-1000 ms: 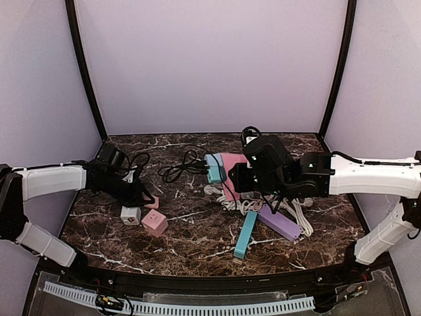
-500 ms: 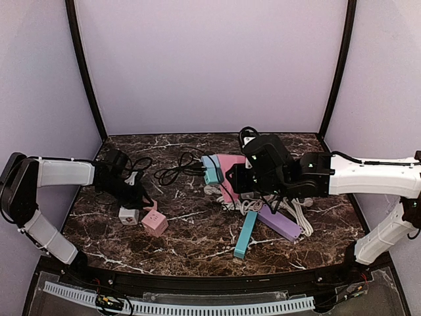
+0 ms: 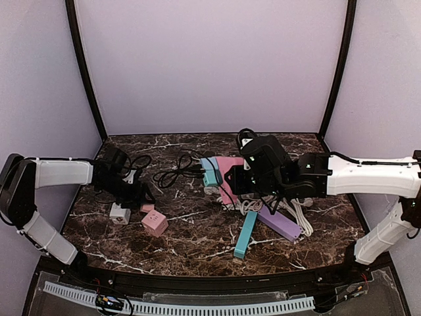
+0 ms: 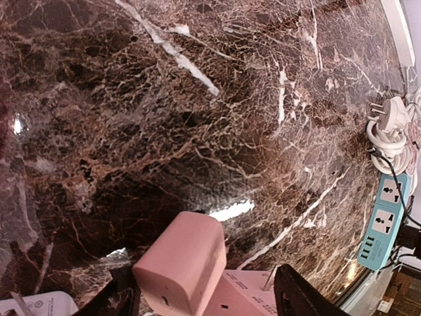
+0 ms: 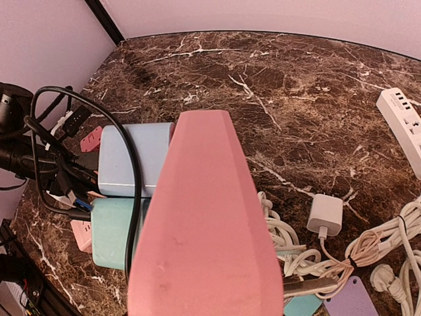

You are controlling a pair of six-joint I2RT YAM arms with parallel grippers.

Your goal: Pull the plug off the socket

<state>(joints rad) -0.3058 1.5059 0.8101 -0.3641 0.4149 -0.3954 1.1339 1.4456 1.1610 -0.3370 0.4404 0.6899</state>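
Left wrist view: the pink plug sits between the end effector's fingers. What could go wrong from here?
The left end effector looks open, with a gap beside the pink plug; closing off-centre may tip it. Nothing holds the pink cube socket, but the plug is already off it.

- Overhead view: soft, even light from above. The lavender walls are bright and flat, and the dark marble tabletop is dimmer, with only faint shadows under things. The black frame posts look bowed toward the picture's edges.
- Left wrist view: strong fisheye bend. A white glare patch lies on the tabletop just beyond the pink cube adapter, which is slightly soft. A smaller glint shows at the left, and the middle is in dark shadow.
- Right wrist view: the pink power strip, close to the lens, is blurred and featureless. The tabletop beyond is sharp and evenly lit, and the white cables cast soft shadows.
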